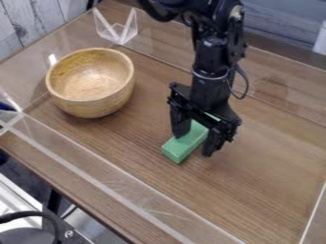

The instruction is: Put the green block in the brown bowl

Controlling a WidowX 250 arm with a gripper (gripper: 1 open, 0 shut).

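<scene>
Hand [199, 132] low over green block [184, 146], fingers spread wide astride it, not clamped. Block flat on table [114, 162], brown bowl [91, 81] well apart. Advice: centre across narrow sides, squeeze squarely before lifting.

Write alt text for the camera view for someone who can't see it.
A black gripper points down with open fingers straddling a green block on a wooden table. An empty brown bowl sits apart, at the upper left.
</scene>
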